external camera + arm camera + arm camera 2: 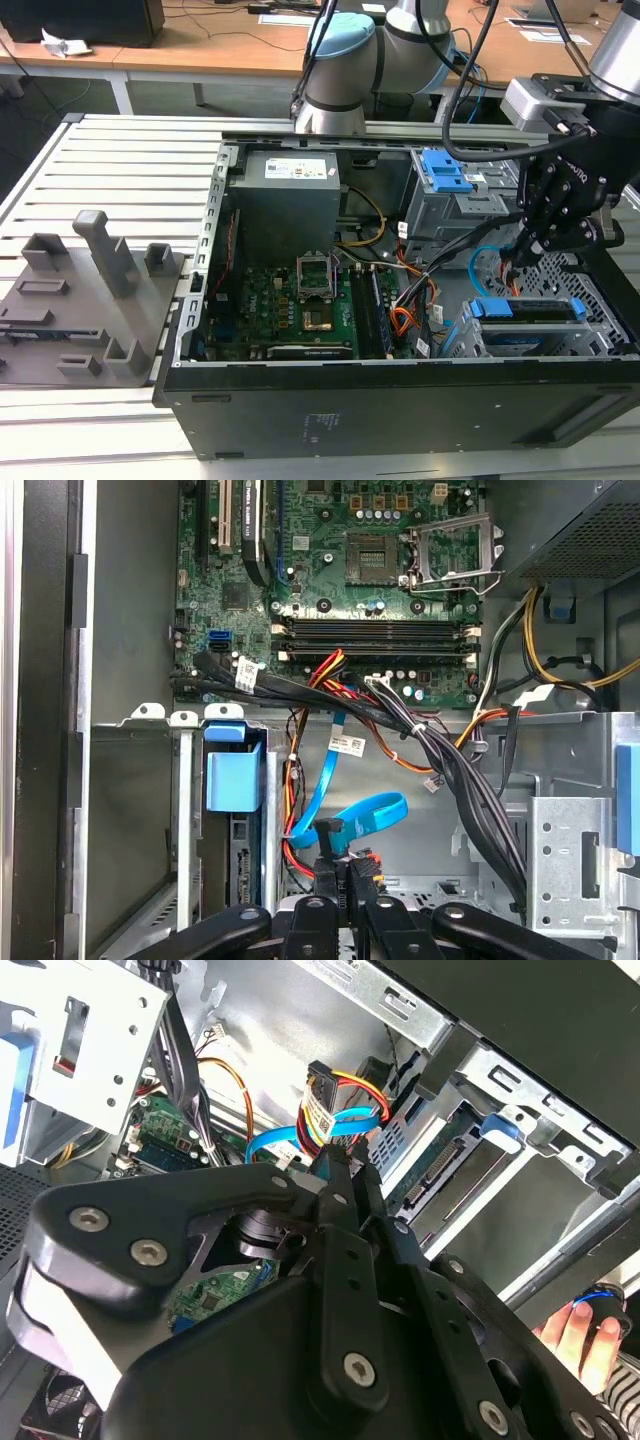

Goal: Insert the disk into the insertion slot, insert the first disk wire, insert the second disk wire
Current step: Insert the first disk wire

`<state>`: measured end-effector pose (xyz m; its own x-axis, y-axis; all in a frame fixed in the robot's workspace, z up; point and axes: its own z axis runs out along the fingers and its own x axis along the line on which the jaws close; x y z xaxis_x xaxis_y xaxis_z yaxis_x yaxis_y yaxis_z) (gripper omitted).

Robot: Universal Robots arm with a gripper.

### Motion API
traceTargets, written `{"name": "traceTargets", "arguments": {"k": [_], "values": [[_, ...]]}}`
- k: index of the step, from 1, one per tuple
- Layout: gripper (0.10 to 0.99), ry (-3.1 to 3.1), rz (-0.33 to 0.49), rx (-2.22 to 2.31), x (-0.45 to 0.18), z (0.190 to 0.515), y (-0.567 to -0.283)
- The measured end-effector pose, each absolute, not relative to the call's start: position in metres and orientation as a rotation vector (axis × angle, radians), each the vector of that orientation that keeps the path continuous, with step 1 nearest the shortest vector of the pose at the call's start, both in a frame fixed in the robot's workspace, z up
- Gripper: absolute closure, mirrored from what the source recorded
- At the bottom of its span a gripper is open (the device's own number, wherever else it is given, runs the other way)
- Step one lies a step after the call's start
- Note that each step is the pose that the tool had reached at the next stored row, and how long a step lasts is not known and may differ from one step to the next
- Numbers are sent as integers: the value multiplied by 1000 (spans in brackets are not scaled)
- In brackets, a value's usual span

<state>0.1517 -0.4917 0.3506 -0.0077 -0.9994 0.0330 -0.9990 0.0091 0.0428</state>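
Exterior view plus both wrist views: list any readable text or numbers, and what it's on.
None can be quoted; all print is too small or blurred.
Power supply label: unreadable.
Marking on the case side: unreadable.
White cable tag, first wrist view: unreadable.
Tag on the wire bundle, second wrist view: unreadable.

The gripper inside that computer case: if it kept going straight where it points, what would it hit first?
Probably the second disk wire: its light-blue loop and dark plug sit right ahead of the gripper in the first wrist view. Depth is unclear, so they may already touch.
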Motion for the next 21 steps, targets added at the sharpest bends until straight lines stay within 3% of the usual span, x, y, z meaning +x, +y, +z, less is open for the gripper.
{"name": "traceTargets", "arguments": {"k": [8, 21], "values": [[914, -2192, -12, 2174, 156, 351, -492], [914, -2192, -12, 2174, 156, 351, -521]]}}
